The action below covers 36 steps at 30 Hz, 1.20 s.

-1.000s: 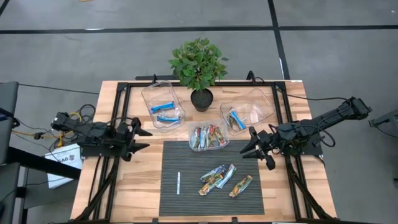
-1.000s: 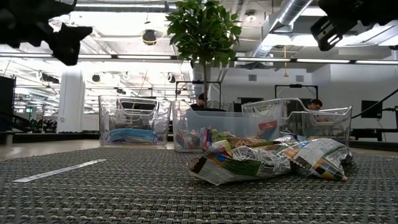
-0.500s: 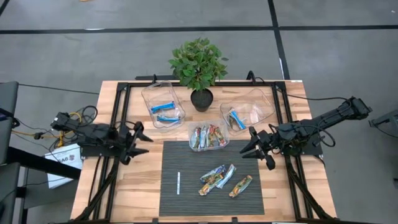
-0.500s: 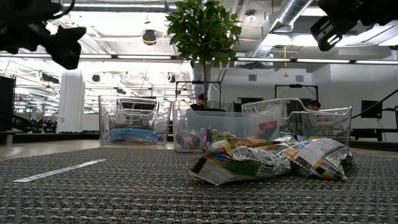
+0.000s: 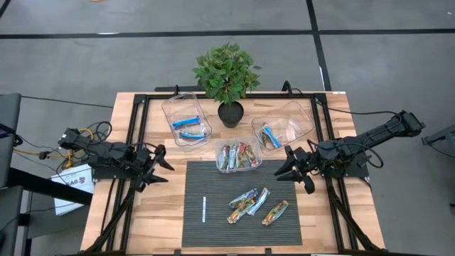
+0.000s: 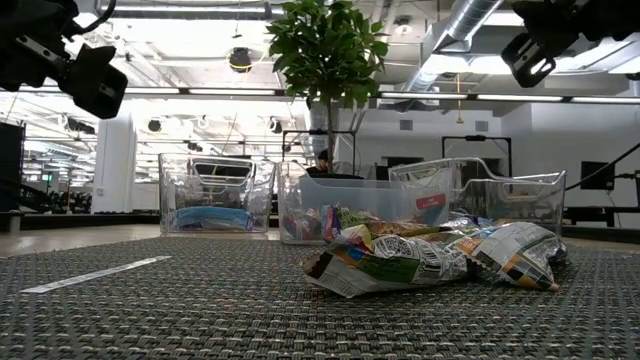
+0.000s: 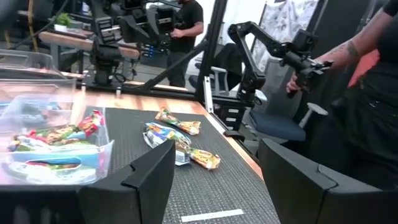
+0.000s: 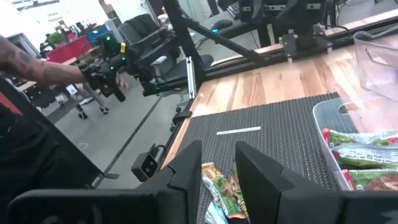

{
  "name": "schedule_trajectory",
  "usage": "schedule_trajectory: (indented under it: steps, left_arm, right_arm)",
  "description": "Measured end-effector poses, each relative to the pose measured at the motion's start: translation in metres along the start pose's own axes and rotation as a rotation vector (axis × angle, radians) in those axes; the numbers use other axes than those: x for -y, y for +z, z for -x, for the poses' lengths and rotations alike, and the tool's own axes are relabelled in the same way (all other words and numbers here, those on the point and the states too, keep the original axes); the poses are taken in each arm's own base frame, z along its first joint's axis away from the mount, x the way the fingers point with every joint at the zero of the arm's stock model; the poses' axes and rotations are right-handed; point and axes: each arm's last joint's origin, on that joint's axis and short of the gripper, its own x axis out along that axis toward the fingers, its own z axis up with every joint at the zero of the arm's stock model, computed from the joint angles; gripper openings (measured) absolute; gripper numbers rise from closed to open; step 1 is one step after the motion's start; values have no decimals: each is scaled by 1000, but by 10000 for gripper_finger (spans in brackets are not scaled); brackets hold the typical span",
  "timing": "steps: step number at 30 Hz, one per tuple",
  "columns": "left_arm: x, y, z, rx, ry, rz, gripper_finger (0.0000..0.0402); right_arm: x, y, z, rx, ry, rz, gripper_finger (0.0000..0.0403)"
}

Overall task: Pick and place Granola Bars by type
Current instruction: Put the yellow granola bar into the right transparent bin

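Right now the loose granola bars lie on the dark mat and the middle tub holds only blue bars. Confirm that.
Not quite. The high view shows the middle tub holding multicoloured bars; the blue bars sit in the left tub. The loose granola bars do lie on the dark mat.

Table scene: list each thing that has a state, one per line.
left gripper: open, empty, over the table's left side.
right gripper: partly open, empty, at the mat's right edge.
left tub: holds blue bars.
middle tub: holds multicoloured bars.
right tub: holds one blue bar.
loose bars: unsorted, piled on the mat.
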Motion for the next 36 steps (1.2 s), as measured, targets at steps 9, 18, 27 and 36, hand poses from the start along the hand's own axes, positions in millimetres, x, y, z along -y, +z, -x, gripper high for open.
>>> schedule_trajectory:
  steps: [9,18,27,36]
  left_arm:
    - [-1,0,0,4,43,-3,224]
    - [-1,0,0,5,47,0,224]
    - [-1,-1,0,4,47,-3,224]
    - [-2,-1,0,3,47,1,224]
  right_arm:
    - [0,0,0,5,2,-148,90]
    - [-1,-1,-1,-10,1,-591,90]
    - [-4,-9,-8,-128,74,-552,90]
    - [-2,-30,-13,-381,131,-466,90]
